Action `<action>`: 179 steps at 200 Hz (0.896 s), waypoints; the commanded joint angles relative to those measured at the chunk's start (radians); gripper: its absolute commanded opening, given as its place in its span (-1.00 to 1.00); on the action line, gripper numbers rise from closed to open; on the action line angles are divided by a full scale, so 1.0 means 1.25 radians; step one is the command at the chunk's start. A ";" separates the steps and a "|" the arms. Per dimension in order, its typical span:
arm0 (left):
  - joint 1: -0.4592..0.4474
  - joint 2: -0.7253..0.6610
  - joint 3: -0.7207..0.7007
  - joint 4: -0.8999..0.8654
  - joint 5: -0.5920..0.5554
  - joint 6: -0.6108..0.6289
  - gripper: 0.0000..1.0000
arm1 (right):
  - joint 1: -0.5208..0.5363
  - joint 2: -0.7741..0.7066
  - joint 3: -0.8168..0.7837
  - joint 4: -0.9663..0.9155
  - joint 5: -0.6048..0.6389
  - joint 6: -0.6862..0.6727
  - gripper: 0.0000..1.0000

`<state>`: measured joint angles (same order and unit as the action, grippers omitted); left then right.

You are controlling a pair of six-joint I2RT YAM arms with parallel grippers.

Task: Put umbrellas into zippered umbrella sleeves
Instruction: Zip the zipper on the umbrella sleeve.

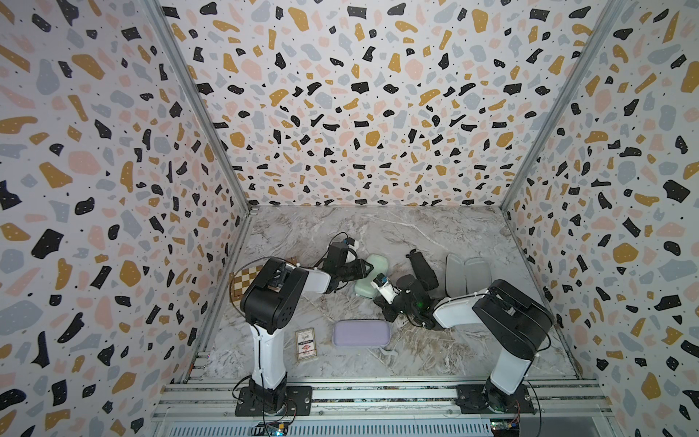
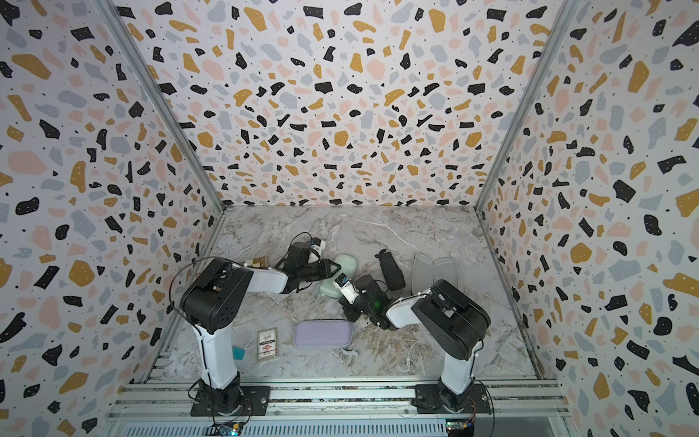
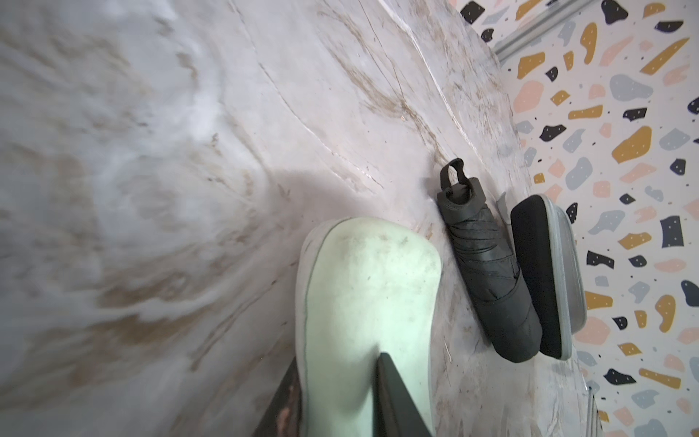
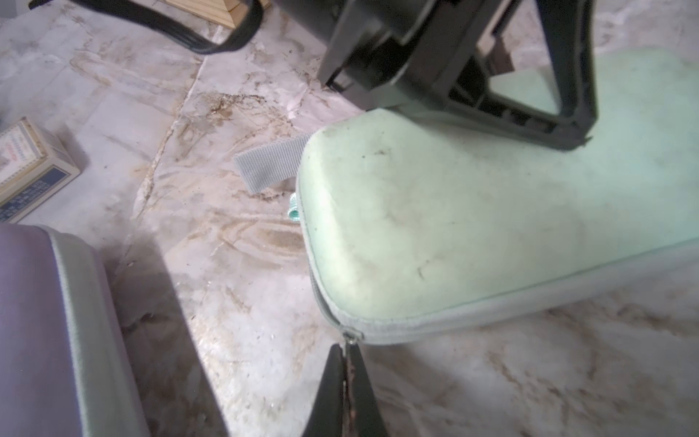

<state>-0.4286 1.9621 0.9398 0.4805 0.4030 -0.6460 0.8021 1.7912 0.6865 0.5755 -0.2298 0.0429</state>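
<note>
In a top view the closed lilac oblong zip sleeve [image 1: 361,333] lies at the front, presumably already packed. The mint green clamshell sleeve [image 1: 374,263] sits mid-table, and the black folded fabric umbrella [image 1: 423,272] lies bare beside the open grey-lined black sleeve [image 1: 477,274]. In the left wrist view the left gripper [image 3: 336,359] straddles part of the mint green clamshell sleeve; whether it clamps I cannot tell. In the right wrist view the right gripper [image 4: 346,363] is pressed together at that sleeve's zip slider [image 4: 351,336] with the lid down, so zipping looks underway and the black pair remains
</note>
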 commanded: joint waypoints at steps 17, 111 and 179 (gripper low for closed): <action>0.011 -0.031 -0.050 0.046 -0.164 -0.067 -0.46 | 0.036 0.028 0.047 0.012 -0.012 0.039 -1.00; 0.008 -0.039 -0.111 0.160 -0.178 -0.116 0.10 | 0.027 0.044 0.061 0.023 0.021 0.080 -1.00; 0.020 -0.199 -0.108 -0.045 -0.226 0.045 0.49 | -0.090 0.006 -0.027 0.044 -0.006 0.073 -1.00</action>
<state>-0.4145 1.7599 0.7395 0.5472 0.1326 -0.7067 0.7429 1.8381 0.6811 0.6369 -0.2230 0.1337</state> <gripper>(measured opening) 0.745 0.044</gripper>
